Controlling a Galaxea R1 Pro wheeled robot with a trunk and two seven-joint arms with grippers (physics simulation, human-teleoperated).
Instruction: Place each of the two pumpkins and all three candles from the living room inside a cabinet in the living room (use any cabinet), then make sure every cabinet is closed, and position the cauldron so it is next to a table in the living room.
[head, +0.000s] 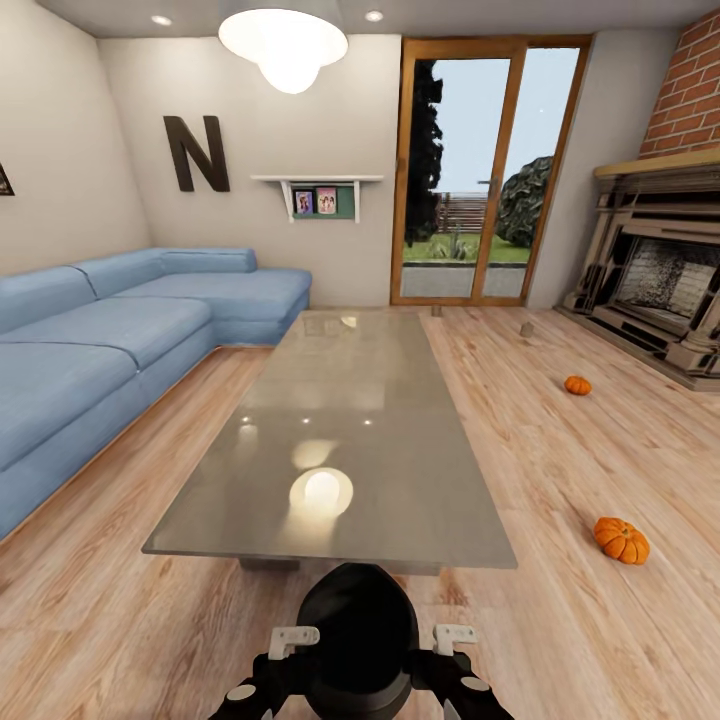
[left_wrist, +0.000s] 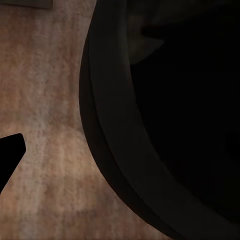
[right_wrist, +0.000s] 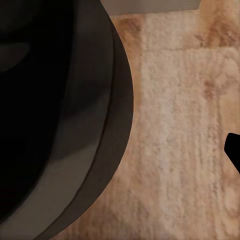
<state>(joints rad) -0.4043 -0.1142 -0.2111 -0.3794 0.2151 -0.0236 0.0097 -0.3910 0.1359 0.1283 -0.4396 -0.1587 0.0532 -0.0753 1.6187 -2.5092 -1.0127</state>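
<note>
The black cauldron (head: 357, 640) stands on the wood floor right below me, at the near end of the glass table (head: 400, 440). My left gripper (head: 293, 637) and right gripper (head: 455, 634) flank it at rim height. In the left wrist view the cauldron rim (left_wrist: 115, 150) is apart from the one fingertip (left_wrist: 10, 150) that shows. The right wrist view likewise has a gap between the rim (right_wrist: 112, 125) and the fingertip (right_wrist: 234, 150). Two orange pumpkins (head: 621, 539) (head: 577, 385) lie on the floor to the right. A small grey candle (head: 527, 327) stands near the fireplace. The cabinet is out of view.
A blue corner sofa (head: 110, 340) runs along the left wall. A stone fireplace (head: 660, 280) fills the right wall, and a glass door (head: 485, 170) is at the back. Open floor lies between the table and the fireplace.
</note>
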